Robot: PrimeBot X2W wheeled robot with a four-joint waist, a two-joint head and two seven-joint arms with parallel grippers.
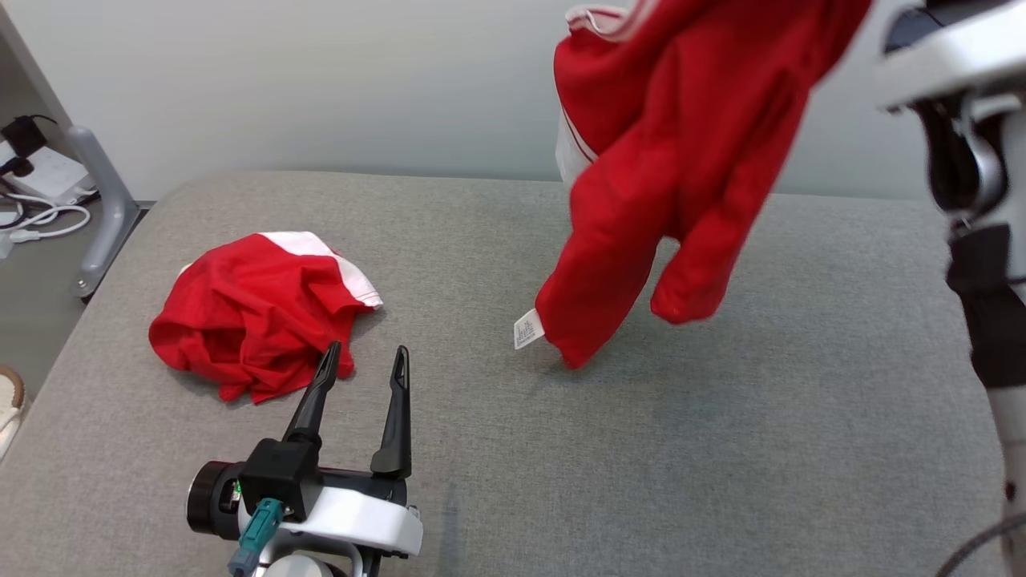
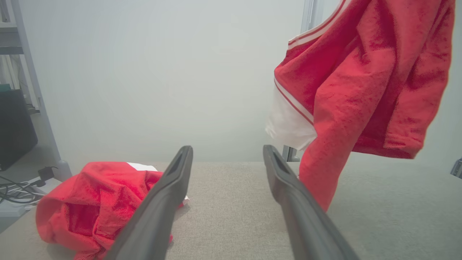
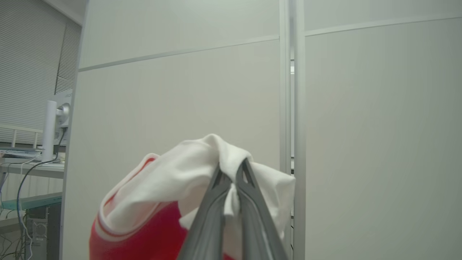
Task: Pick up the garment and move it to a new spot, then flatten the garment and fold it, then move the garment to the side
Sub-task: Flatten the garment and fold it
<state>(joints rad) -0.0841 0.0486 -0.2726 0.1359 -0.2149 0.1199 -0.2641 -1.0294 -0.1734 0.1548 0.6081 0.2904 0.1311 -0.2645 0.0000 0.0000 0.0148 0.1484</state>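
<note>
We note the right gripper [image 3: 231, 166] raised high, its two fingers pressed together and pinching a fold of white cloth at the top of the garment [image 1: 681, 160]. The garment is red with white trim and thin stripes. It hangs free from that grip, over the right half of the grey padded surface [image 1: 721, 449]. Two red lobes dangle at its lower end. The longer one comes down to the surface or just above it; we cannot tell whether it touches. A small white label [image 1: 527, 328] sticks out beside that lower tip.

The left gripper [image 1: 366, 349] sits low at the near left of the surface, fingers spread wide, holding nothing. Its fingertips point toward the far wall [image 1: 321, 80].

A second garment [image 1: 248, 312], also red with a white patch, lies crumpled in a heap on the left part of the surface. It lies just beyond the left fingertips, and the left finger's tip overlaps its near edge in the head view. The two garments are well apart.

Off the left edge we see a grey table leg [image 1: 100, 208] and white cables [image 1: 40, 220] on the floor.
</note>
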